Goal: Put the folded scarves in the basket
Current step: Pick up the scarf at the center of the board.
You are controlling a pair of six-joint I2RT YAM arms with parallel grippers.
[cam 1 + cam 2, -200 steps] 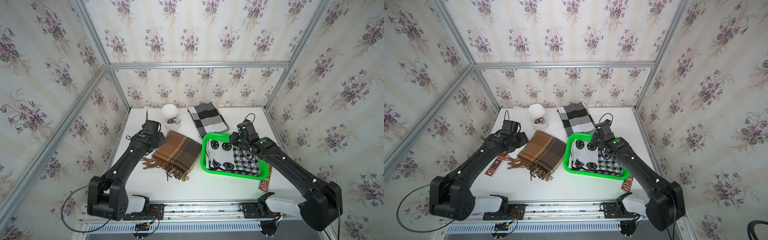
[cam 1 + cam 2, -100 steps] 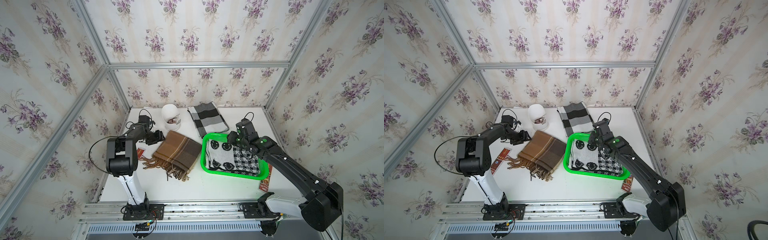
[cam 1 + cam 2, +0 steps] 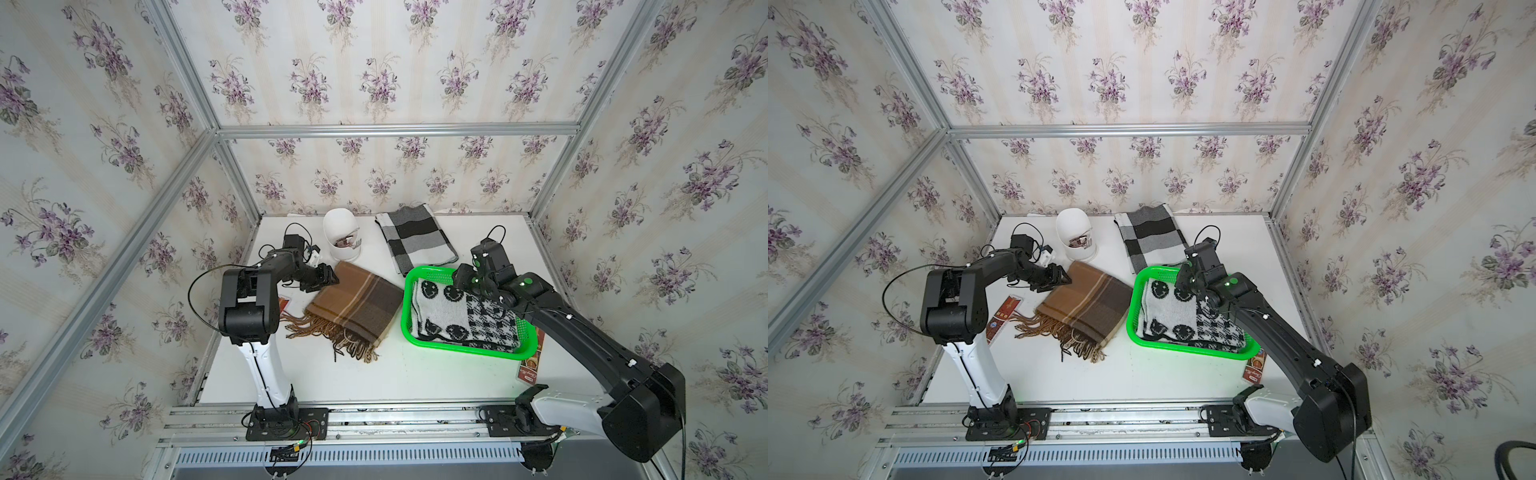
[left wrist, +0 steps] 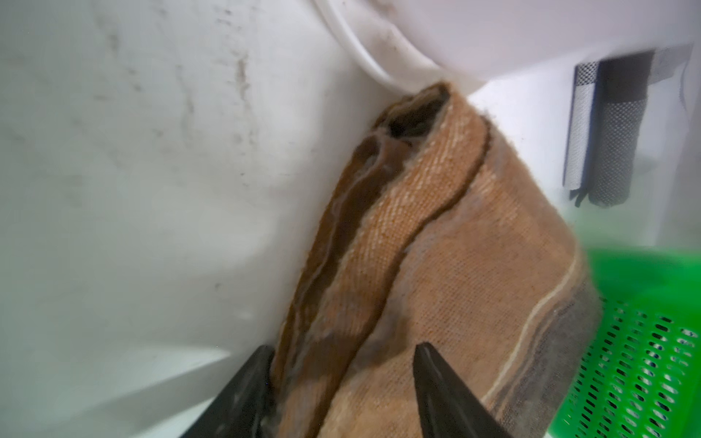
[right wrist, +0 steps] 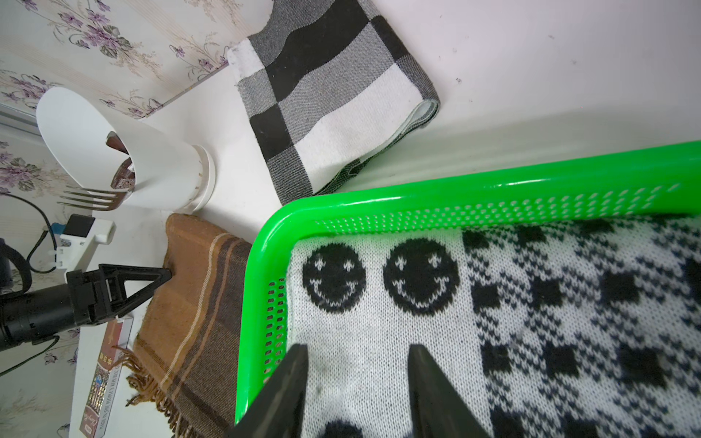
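Green basket (image 3: 405, 307) has a folded brown scarf (image 3: 357, 305) just beside it and a smiley scarf (image 3: 449, 311) inside, the left gripper (image 4: 343, 347) straddling the brown scarf's far edge, jaws apart, the right gripper (image 5: 357, 349) above the basket, jaws apart, empty.

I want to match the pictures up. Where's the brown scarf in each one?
Top view: scarf mid-table, beside the basket.
Top view: scarf in the same place.
Left wrist: scarf close up, straddled by the left gripper.
Right wrist: scarf beside the basket's corner.
Shared landmark: the green basket, next to it everywhere.
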